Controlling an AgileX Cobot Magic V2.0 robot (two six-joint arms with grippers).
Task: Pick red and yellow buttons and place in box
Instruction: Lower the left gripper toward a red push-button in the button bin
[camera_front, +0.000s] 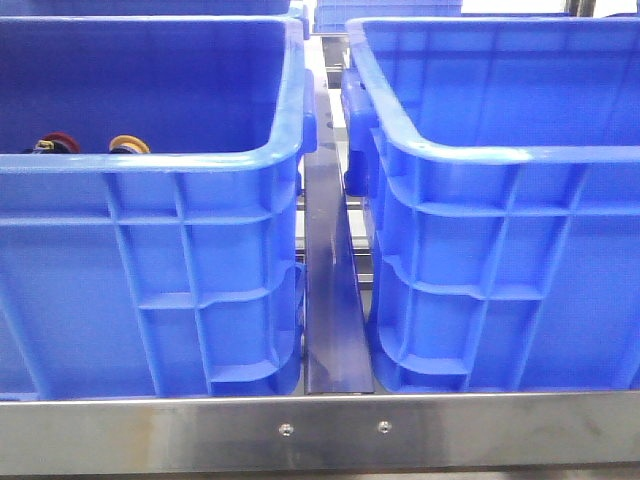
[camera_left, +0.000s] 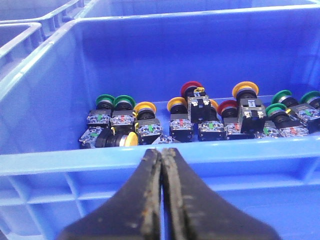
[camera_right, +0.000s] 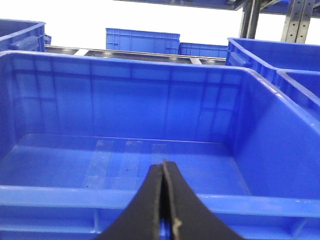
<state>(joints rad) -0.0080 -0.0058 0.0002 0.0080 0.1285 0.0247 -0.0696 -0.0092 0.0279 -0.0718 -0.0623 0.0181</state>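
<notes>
Both grippers are sitting clenched and empty: I am holding the left gripper (camera_left: 161, 165) outside the left crate (camera_front: 150, 165), which is holding the red button (camera_left: 192, 90) and yellow button (camera_left: 245, 90); the right gripper (camera_right: 163, 175) is facing the bare box (camera_right: 125, 197).

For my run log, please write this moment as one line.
left pincer: shut, empty, before crate of buttons | right pincer: shut, empty, before empty crate | red button, yellow button: unpicked

Right crate (camera_front: 500, 180) open above; buttons (camera_left: 200, 117) packed close.
</notes>
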